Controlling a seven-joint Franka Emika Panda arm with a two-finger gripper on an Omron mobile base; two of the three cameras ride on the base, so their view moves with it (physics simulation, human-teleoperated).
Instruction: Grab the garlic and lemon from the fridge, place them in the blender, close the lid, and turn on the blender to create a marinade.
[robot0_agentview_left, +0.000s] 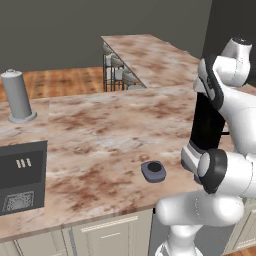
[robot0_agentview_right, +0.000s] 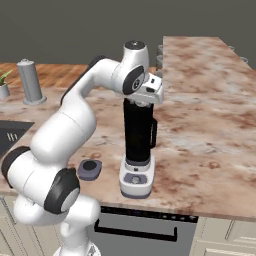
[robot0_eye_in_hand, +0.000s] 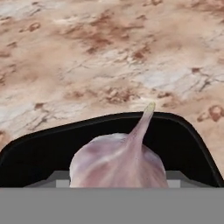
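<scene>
The blender (robot0_agentview_right: 137, 135) is a tall black jar on a light base with a round front button. It stands near the counter's front edge, and its mouth has no lid on it. My gripper (robot0_agentview_right: 142, 102) hangs straight over that mouth, shut on the garlic (robot0_eye_in_hand: 118, 164). The garlic is a pinkish-white bulb with a thin pointed tip, just above the jar's black rim (robot0_eye_in_hand: 43, 148). The lid (robot0_agentview_left: 153, 171), a dark blue-grey cap (robot0_agentview_right: 90, 169), lies flat on the counter left of the blender base. In the left base view the arm partly covers the jar (robot0_agentview_left: 206, 125). The lemon and the fridge are out of view.
A plain grey canister (robot0_agentview_left: 17, 97) stands at the far left of the marble counter (robot0_agentview_left: 100, 130). A dark panel (robot0_agentview_left: 22, 177) is set into the counter at the left front. A second counter (robot0_agentview_left: 150, 55) runs away at the back, with stools (robot0_agentview_left: 117, 70) under it.
</scene>
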